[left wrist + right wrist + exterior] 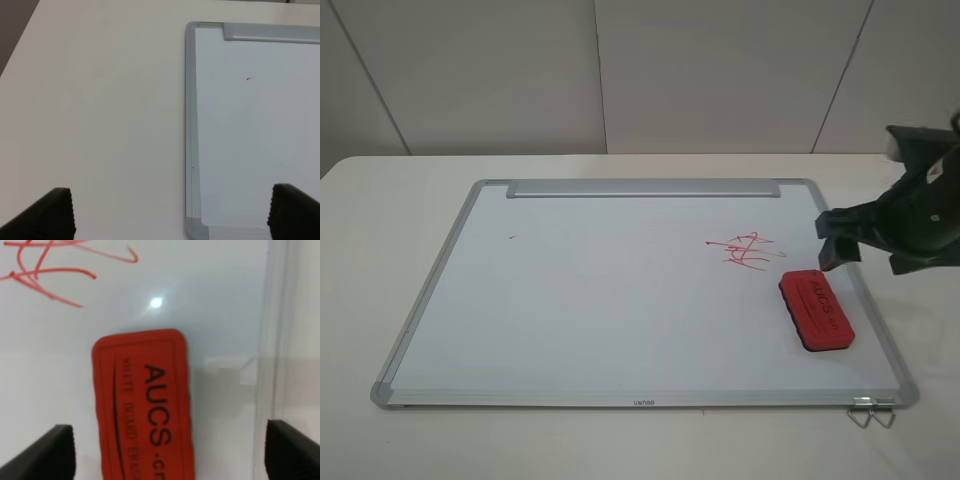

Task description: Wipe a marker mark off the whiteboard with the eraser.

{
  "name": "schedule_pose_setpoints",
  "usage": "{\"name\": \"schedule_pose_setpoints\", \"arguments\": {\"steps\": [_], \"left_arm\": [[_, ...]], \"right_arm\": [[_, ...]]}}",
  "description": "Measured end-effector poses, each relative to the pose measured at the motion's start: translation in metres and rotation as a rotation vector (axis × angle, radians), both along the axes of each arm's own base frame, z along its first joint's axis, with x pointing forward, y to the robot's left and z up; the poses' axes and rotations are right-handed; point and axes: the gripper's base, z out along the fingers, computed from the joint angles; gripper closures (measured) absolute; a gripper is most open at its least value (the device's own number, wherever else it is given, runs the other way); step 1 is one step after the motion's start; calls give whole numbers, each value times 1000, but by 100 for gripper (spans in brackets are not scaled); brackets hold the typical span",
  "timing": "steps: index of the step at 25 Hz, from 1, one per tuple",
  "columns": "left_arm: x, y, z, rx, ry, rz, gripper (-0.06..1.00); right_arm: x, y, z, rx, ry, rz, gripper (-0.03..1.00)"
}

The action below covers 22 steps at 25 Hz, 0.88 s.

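The whiteboard [620,300] lies flat on the table with its silver rail [642,188] at the far edge. The marker mark [744,250], a red scribble with long strokes, sits at the board's right side; part of it shows in the right wrist view [45,275]. Just in front of it lies the red eraser [817,309], lettering up [142,405]. My right gripper [865,250] hovers open above the eraser, its fingers apart on either side [172,455]. My left gripper [172,215] is open with nothing in it, held back from the board and facing its left frame [190,125].
A small wire clip [870,412] lies by the board's front right corner. A tiny speck [512,237] marks the board's left part, seen as a red dot [248,78]. The white table [380,250] surrounds the board, and wall panels stand behind.
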Motion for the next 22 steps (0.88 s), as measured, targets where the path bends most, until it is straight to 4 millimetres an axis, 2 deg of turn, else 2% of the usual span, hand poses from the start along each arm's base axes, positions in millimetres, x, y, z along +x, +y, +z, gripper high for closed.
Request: {"name": "schedule_pose_setpoints", "arguments": {"steps": [4,5,6,9,12,17,19,22], "left_arm": [[0,0,0,0,0,0,17],[0,0,0,0,0,0,17],[0,0,0,0,0,0,17],[0,0,0,0,0,0,17],[0,0,0,0,0,0,17],[0,0,0,0,0,0,17],[0,0,0,0,0,0,17],[0,0,0,0,0,0,17]], "right_arm": [[-22,-35,38,-34,-67,-81,27],[-41,-49,62,-52,-139,-136,27],[-50,-54,73,-55,-179,-161,27],[-86,-55,108,-56,-350,-180,27],[-125,-49,133,-84,-490,-144,27],[-190,-40,158,-143,-766,-100,27],[-213,-37,160,-152,-836,-100,27],[-235,-32,150,-134,-863,-98,27]]}}
